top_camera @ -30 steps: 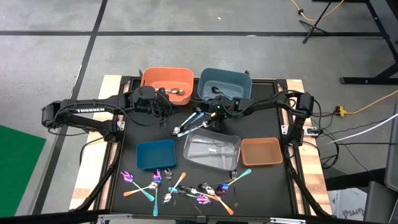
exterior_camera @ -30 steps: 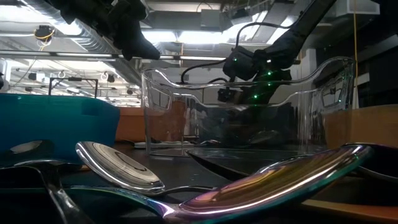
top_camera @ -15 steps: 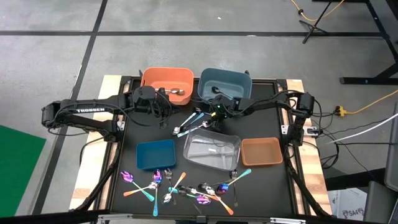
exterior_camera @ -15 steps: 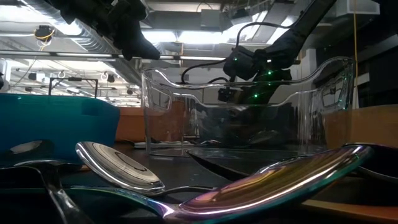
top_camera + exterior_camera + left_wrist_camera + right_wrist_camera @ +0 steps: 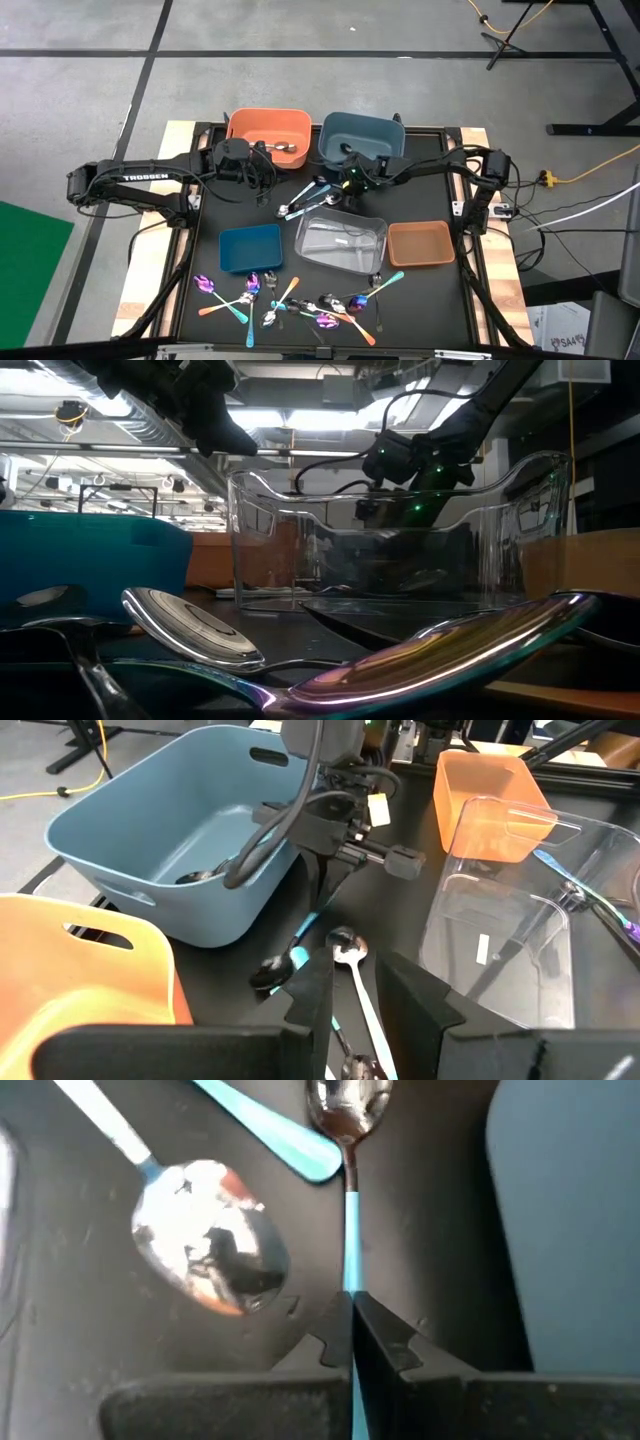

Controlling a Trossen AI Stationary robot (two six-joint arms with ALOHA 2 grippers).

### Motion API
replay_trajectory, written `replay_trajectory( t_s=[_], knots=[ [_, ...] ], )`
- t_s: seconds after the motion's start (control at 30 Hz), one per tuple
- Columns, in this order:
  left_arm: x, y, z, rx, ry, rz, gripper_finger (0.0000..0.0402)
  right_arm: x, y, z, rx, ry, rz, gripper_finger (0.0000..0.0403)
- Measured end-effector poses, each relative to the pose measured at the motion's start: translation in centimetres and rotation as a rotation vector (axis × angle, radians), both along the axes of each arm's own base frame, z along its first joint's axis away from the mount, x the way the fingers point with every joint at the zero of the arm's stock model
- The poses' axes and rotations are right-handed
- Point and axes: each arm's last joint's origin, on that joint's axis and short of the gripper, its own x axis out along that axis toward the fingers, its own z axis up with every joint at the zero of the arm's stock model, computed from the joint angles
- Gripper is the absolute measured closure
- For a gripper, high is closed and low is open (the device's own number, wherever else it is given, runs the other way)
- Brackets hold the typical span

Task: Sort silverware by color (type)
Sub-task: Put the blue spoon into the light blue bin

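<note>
Three teal-handled spoons (image 5: 305, 195) lie mid-table in front of the grey-blue bin (image 5: 385, 125). My right gripper (image 5: 333, 192) points down at them and is shut on one teal handle. My left gripper (image 5: 357, 1005) hovers open a little to their left, by the orange bin (image 5: 240, 125), with nothing between its fingers. Several more spoons and forks (image 5: 290, 300), iridescent, silver, orange-handled and teal-handled, lie scattered along the near edge. One silver piece (image 5: 285, 148) lies in the orange bin and a dark one (image 5: 195, 877) in the grey-blue bin. My right gripper pinches the teal handle (image 5: 348, 1270) of one spoon between its two fingers, partway along the handle. The fingers slant down from the table's right side and lie along the handle. The spoon's bowl (image 5: 348, 1105) lies ahead, over another teal handle (image 5: 270, 1125); whether it is off the table I cannot tell.
A teal-blue bin (image 5: 250, 247), a clear bin (image 5: 340, 240) and a brown bin (image 5: 420, 243) stand in a row across the middle. The grey-blue bin's wall (image 5: 570, 1230) stands close beside my right gripper. A second spoon bowl (image 5: 210, 1240) lies next to the held handle.
</note>
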Motion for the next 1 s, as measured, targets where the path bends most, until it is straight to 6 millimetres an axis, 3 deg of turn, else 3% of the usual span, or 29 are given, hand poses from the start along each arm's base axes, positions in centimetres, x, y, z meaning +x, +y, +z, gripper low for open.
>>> replay_trajectory(
  t_s=[0.83, 1.0],
  knots=[
    [0.0, 0.0, 0.0, 0.001, 0.0, -0.001, 0.0329, -0.04, 0.15, 0.01, 0.038, -0.001, 0.022, 0.0402],
    [0.0, 0.01, 0.0, 0.001, 0.0, -0.001, 0.0329, 0.03, 0.14, 0.06, 0.038, -0.011, 0.024, 0.0376]
  ],
)
